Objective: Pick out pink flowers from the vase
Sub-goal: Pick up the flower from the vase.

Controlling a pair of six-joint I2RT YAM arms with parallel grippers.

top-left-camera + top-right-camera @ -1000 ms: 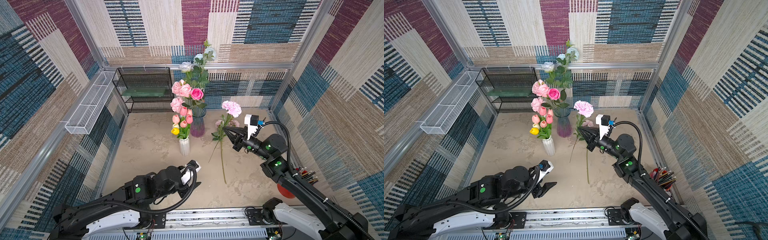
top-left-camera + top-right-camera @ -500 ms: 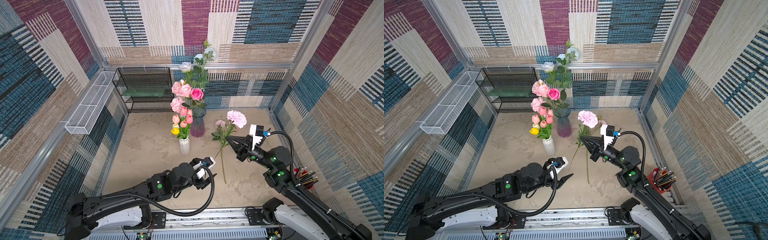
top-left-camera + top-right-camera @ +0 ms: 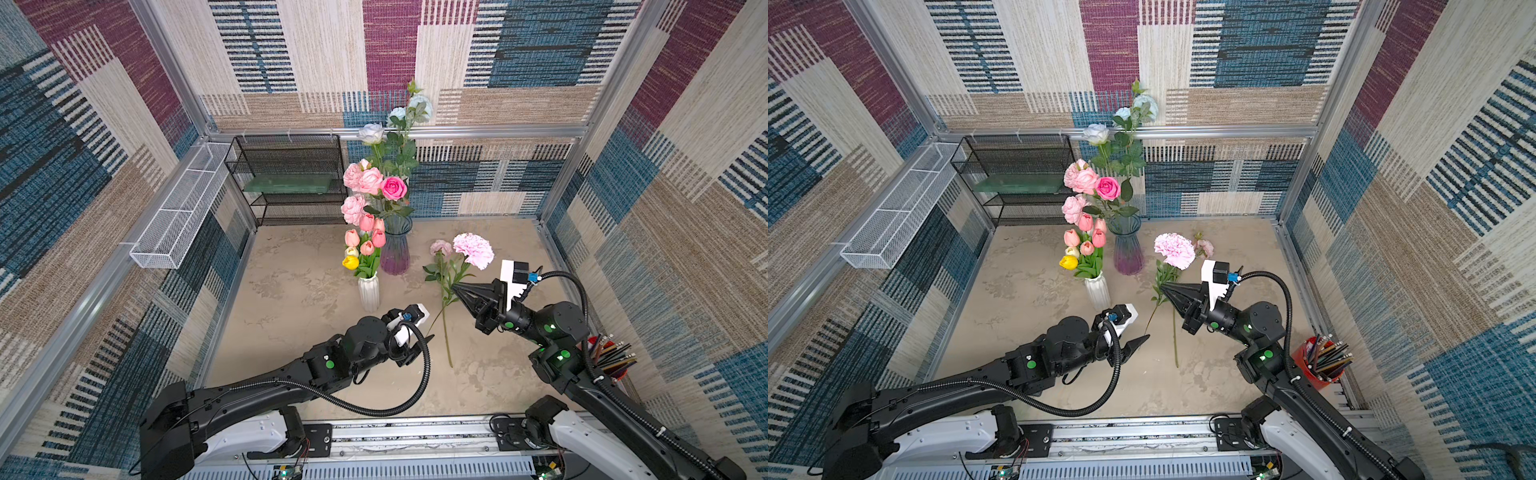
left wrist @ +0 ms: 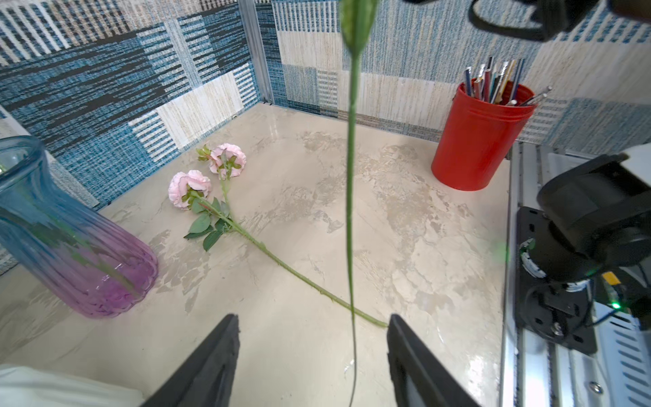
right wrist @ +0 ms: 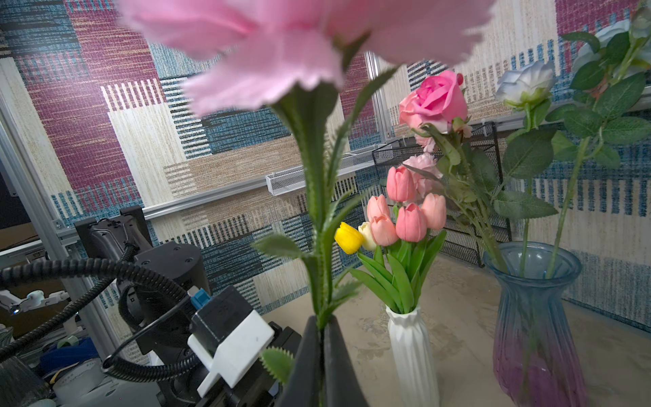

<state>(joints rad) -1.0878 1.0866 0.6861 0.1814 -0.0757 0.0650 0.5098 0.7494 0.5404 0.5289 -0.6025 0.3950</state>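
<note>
Right gripper [image 3: 457, 287] is clamping shut on the pale-pink peony [image 3: 473, 249] mid-stem, holding it clear at the glass vase's [image 3: 395, 253] 4 o'clock — left gripper [image 4: 311, 319] is hovering partway open, jaws straddling the dangling stem — likely to steady it.

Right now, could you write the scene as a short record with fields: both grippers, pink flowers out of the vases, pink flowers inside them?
right gripper: shut on the stem of the ruffled pink flower
left gripper: open, fingers either side of that stem's lower end
on table: two-bloom pink stem, lying flat
glass vase: pale-pink peonies, hot-pink rose
white vase: pink tulips
</note>
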